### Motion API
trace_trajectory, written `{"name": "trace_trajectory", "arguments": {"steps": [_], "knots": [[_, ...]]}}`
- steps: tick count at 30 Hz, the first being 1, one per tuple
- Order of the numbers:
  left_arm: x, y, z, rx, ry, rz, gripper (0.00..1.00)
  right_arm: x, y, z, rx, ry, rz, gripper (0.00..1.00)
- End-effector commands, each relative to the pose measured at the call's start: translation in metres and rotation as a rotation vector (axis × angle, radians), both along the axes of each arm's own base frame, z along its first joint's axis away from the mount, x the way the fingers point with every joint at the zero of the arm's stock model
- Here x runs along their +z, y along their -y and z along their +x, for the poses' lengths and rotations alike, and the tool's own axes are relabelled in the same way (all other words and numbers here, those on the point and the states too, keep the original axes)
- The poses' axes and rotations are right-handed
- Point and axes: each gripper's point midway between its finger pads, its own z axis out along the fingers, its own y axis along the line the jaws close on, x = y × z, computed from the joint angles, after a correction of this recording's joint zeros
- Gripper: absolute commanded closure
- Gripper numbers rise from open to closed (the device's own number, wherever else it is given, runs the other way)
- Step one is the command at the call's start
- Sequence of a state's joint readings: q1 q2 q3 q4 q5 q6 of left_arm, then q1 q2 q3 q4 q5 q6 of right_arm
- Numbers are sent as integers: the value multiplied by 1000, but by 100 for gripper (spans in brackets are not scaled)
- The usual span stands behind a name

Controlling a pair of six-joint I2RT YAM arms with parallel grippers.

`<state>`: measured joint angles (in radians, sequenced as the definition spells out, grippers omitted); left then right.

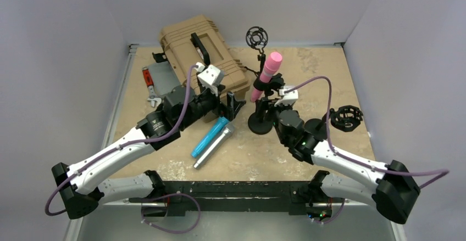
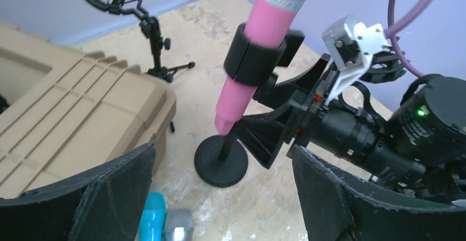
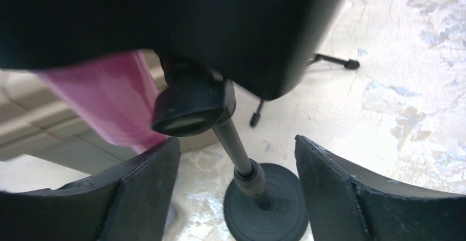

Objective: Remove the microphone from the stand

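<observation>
Right tool, open, straddles the stand just below the clipped pink microphone; left tool gapes open nearby.

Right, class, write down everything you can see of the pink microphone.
The pink microphone is a matte, foam-looking cylinder with a pale patterned band near its top. It sits tilted in the black clip of the stand, lower end pointing down toward the round base. Only the clip visibly touches it.

Microphone: pink, tilted, head uppermost, seated in clip.
Stand: black, upright, round base on tabletop.
</observation>
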<state>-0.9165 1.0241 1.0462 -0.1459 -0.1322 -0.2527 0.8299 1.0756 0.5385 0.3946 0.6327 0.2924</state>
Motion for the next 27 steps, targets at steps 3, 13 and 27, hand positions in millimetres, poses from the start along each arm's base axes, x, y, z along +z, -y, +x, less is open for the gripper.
{"name": "trace_trajectory", "arguments": {"steps": [3, 13, 27], "knots": [[62, 36, 9, -96, 78, -67, 4, 49, 1, -22, 93, 82, 139, 9], [71, 72, 76, 80, 137, 76, 5, 78, 51, -46, -55, 33, 254, 1], [63, 131, 76, -100, 172, 112, 42, 77, 45, -61, 77, 47, 234, 1]]}}
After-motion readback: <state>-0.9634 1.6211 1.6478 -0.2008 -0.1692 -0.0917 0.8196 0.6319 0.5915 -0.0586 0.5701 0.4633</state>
